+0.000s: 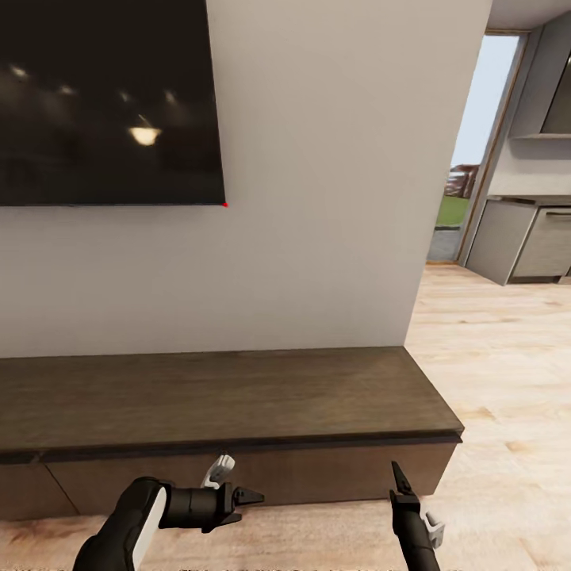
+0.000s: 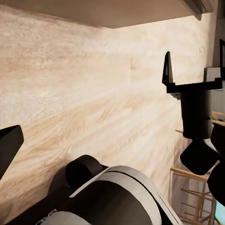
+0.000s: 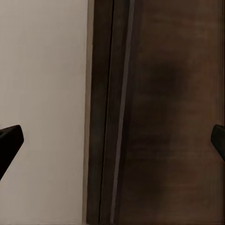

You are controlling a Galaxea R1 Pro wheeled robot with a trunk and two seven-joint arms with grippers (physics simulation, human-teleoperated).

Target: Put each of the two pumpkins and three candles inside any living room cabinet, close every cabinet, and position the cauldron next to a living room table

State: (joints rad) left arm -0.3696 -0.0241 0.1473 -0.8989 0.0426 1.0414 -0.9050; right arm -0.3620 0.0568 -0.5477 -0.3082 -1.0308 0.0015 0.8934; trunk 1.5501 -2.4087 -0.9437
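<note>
Head view: I'm facing cabinet (image 1: 222,400) under TV (image 1: 107,99), front looking closed. Left fingers (image 1: 252,497) and right fingers (image 3: 9,143) both spread, carrying nothing. Judging items unstored, nearly everything left.

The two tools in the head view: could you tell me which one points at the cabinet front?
The right tool: it aims straight at the dark-brown cabinet, whereas the left tool lies sideways, pointing toward the other arm.
</note>
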